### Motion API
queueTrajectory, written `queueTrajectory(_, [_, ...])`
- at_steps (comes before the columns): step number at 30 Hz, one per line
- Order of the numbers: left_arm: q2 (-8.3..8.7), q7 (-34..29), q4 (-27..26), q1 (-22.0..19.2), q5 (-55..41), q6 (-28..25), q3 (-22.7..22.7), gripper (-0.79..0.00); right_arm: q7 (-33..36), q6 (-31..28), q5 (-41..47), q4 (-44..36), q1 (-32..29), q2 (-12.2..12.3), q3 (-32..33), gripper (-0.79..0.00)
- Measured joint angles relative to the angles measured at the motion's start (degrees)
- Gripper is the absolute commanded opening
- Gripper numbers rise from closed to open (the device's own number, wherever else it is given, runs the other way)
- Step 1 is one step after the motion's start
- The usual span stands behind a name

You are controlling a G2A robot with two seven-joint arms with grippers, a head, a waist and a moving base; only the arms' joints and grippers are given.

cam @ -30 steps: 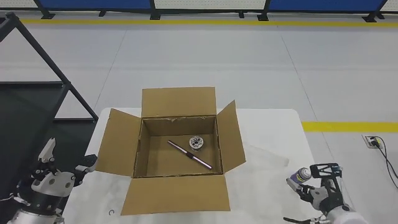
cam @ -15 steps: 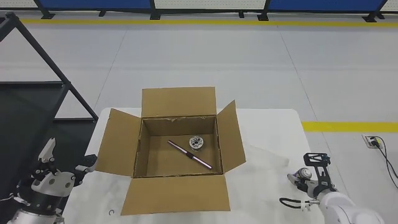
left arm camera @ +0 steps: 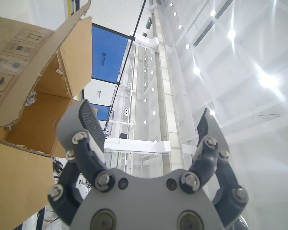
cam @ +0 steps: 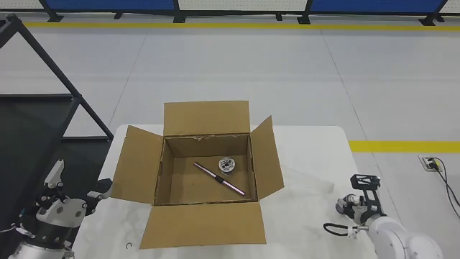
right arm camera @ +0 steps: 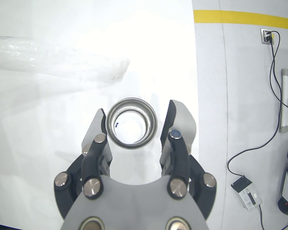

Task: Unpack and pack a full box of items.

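Near the right edge of the white tabletop (cam: 309, 144), my right gripper (right arm camera: 136, 108) points straight down over one metal can (right arm camera: 131, 101). Its fingers are apart, one on each side of the can. One pad (right arm camera: 102, 123) touches the shiny round rim, and the other pad (right arm camera: 166, 118) is a little way off. I look down into the can, so its sides are hidden, and I cannot tell if it has a bottom. From above, the can (cam: 344, 203) is small and partly under my right gripper (cam: 350, 205).

One clear, crinkly bag (right arm camera: 50, 58) lies flat close by, and one end of it is cut off at the edge of my wrist view.

One brown cardboard box (cam: 205, 119) sits in the middle of the tabletop with all four flaps open. Two things lie inside: one long thin rod (cam: 218, 178) and one little round thing (cam: 227, 164), too small to tell what it is. They lie close but apart.

My left gripper (left arm camera: 146, 111) points up beside the box (left arm camera: 26, 72), which has torn, rough edges. Its two fingers, with bumpy dark pads (left arm camera: 90, 120), are wide apart and hold nothing. From above, my left gripper (cam: 79, 180) is just off the left flap.
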Motion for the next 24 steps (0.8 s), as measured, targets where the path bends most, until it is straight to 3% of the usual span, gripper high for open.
queueTrajectory(1, [0.0,0.0,0.0,0.0,0.0,0.0,0.0,0.0,-0.08,0.04,0.04,0.27,0.21,0.04,-0.11,-0.591])
queueTrajectory(2, [0.0,0.0,0.0,0.0,0.0,0.0,0.0,0.0,-0.16,0.07,0.06,0.4,0.34,0.08,-0.2,-0.723])
queueTrajectory(3, [0.0,0.0,0.0,0.0,0.0,0.0,0.0,0.0,-0.29,0.07,0.13,0.45,0.43,0.11,-0.3,-0.785])
queueTrajectory(9, [0.0,0.0,0.0,0.0,0.0,0.0,0.0,0.0,-2.37,-0.48,1.16,-2.63,-0.55,0.3,-0.45,-0.785])
queueTrajectory(18, [0.0,0.0,0.0,0.0,0.0,0.0,0.0,0.0,-6.32,-1.86,0.4,-21.12,-4.92,0.59,-1.18,-0.785])
queueTrajectory(24, [0.0,0.0,0.0,0.0,0.0,0.0,0.0,0.0,-5.46,-4.45,-2.62,-30.04,-2.14,0.77,-6.72,-0.785])
